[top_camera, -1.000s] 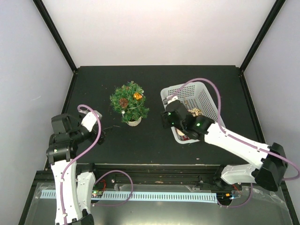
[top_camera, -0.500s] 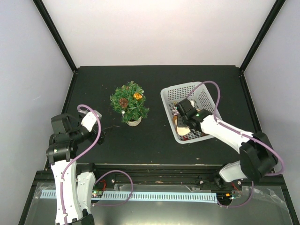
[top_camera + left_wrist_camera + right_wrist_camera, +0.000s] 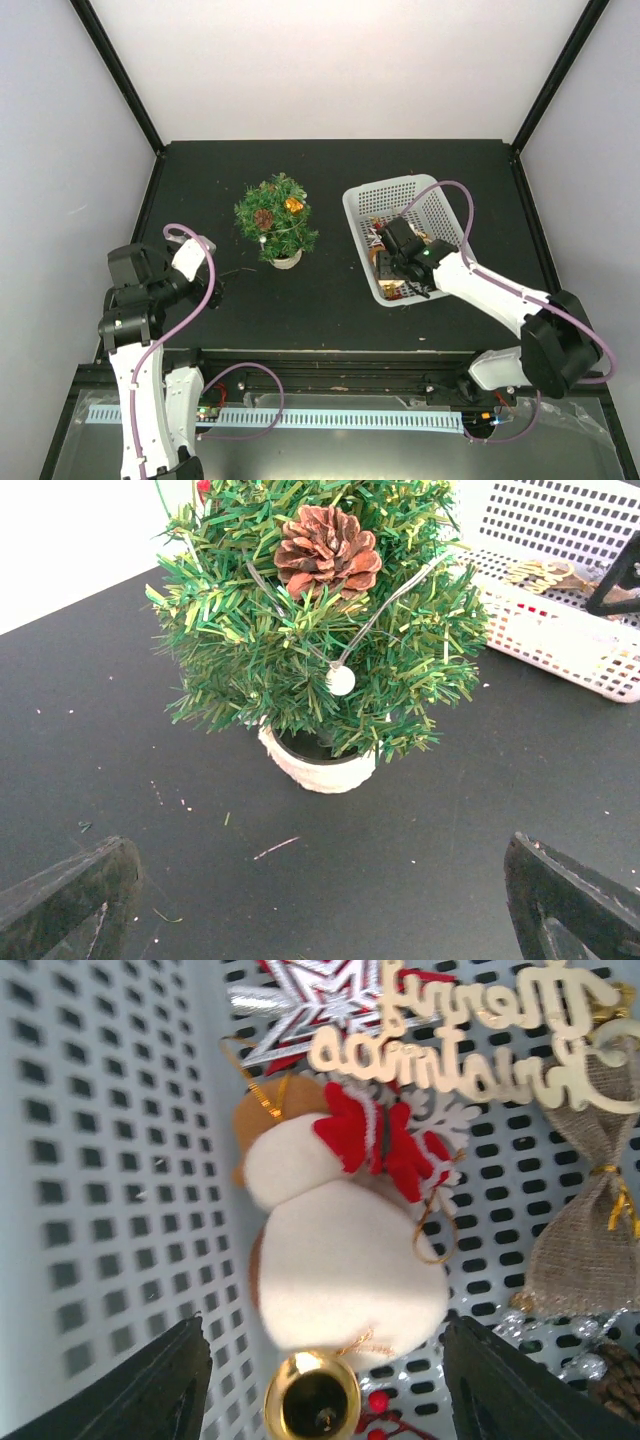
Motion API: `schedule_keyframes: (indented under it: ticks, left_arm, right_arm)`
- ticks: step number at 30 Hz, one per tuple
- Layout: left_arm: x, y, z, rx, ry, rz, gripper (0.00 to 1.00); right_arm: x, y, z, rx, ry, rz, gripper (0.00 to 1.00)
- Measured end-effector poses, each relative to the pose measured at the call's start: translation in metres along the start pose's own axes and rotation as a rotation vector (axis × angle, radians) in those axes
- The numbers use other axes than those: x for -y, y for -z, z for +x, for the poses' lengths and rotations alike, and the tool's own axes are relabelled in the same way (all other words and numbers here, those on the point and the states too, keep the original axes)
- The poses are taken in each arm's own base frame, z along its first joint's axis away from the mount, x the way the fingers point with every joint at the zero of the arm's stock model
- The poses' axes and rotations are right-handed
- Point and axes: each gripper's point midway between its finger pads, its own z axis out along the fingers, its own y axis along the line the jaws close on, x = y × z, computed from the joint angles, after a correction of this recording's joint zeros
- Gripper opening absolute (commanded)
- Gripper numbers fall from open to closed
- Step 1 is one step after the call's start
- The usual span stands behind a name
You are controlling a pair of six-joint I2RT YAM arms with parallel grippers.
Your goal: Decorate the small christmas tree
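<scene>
Black tabletop (image 3: 330, 170) before white back wall (image 3: 330, 60); left jaws wide, right jaws apart, both seemingly empty.

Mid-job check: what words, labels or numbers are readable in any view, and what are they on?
"Merry Christmas": cream script ornament lying in the white basket, seen mirror-reversed in the right wrist view.
Nothing else is readable. No text shows on the small christmas tree or its pot, and in the top view the basket's contents are too small to read.
</scene>
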Motion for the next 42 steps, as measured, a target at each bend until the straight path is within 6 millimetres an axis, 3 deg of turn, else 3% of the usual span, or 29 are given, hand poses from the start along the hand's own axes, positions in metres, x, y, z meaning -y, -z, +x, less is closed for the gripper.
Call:
schedule_keyframes:
  ticks: [4, 11, 15, 18, 22, 25, 29, 33, 35, 38, 42]
  left_arm:
    - [0.0, 0.0, 0.0, 0.0, 0.0, -0.001, 0.99]
    - [0.0, -0.001, 0.0, -0.002, 0.003, 0.001, 0.99]
    - [-0.002, -0.003, 0.002, -0.01, 0.012, 0.006, 0.99]
    - [-0.003, -0.004, 0.003, -0.016, 0.019, 0.01, 0.99]
    - [-0.004, -0.004, 0.004, -0.019, 0.024, 0.005, 0.99]
    - [-0.006, -0.004, 0.004, -0.021, 0.029, -0.001, 0.99]
    - [-0.01, -0.006, 0.007, -0.035, 0.048, -0.001, 0.99]
    - [-0.014, -0.011, 0.012, -0.058, 0.076, 0.004, 0.99]
    - [-0.017, -0.013, 0.015, -0.072, 0.09, 0.005, 0.99]
    - [-0.021, -0.015, 0.018, -0.087, 0.11, 0.006, 0.99]
    - [-0.023, -0.018, 0.022, -0.107, 0.135, 0.013, 0.99]
  right_arm:
    - [-0.016, 0.009, 0.01, -0.014, 0.051, -0.046, 0.57]
    - [-0.039, -0.007, 0.05, -0.143, 0.159, -0.066, 0.49]
    - [-0.057, -0.01, 0.063, -0.196, 0.18, -0.131, 0.49]
    - [-0.083, -0.003, 0.069, -0.219, 0.211, -0.199, 0.52]
    - [-0.128, 0.017, 0.055, -0.19, 0.232, -0.324, 0.67]
    - [-0.141, 0.033, 0.026, -0.116, 0.214, -0.346, 0.75]
    - [-0.128, 0.036, -0.019, -0.024, 0.139, -0.305, 0.78]
    - [-0.092, 0.012, -0.05, -0.003, 0.04, -0.204, 0.78]
    - [-0.078, -0.007, -0.056, -0.024, 0.014, -0.151, 0.79]
    - [-0.069, -0.04, -0.054, -0.079, 0.008, -0.095, 0.95]
    - [-0.063, -0.076, -0.041, -0.155, 0.013, -0.044, 1.0]
